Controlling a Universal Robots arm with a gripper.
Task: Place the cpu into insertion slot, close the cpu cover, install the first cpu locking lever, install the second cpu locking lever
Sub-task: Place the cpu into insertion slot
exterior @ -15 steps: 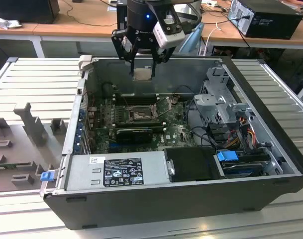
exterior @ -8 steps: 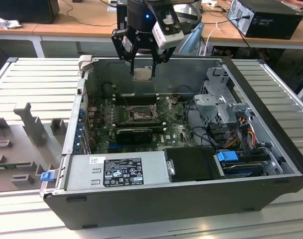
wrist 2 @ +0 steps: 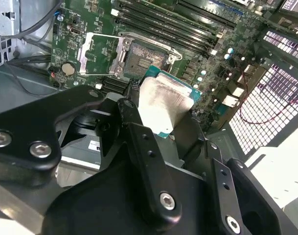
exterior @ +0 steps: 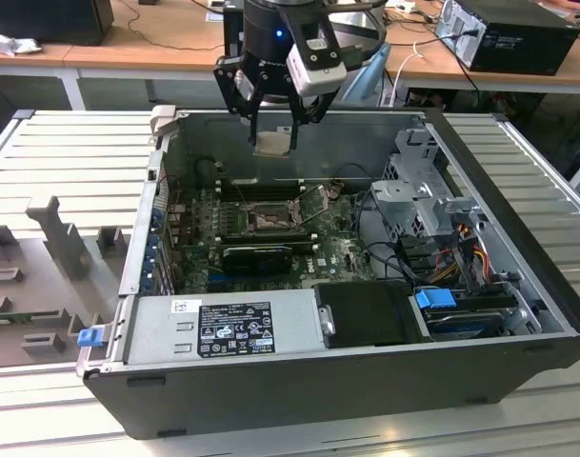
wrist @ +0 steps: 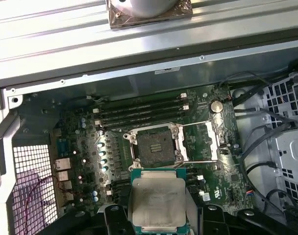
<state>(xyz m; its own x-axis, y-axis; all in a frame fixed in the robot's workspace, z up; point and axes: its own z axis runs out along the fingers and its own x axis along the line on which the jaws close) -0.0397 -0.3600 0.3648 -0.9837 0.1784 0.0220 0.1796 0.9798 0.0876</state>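
You are in the first step: the cpu [exterior: 273, 144] is not yet in the insertion slot [exterior: 270, 221]. The gripper [exterior: 274, 133] is clamped on the cpu by two opposite edges and holds it in the air, high over the motherboard [exterior: 347, 249] inside the open case [exterior: 480, 171].

In the first wrist view the cpu [wrist: 157, 203] hangs flat and well apart from the insertion slot [wrist: 153, 147]. That slot sits near the middle of the motherboard, just beside the memory slots [wrist: 139, 111]. The cpu cover [wrist: 200, 142] is swung open to one side, so the socket is free.

I judge that the lowering needs the cpu level, square to the socket rim and centred over it. A tilt could harm the contacts.
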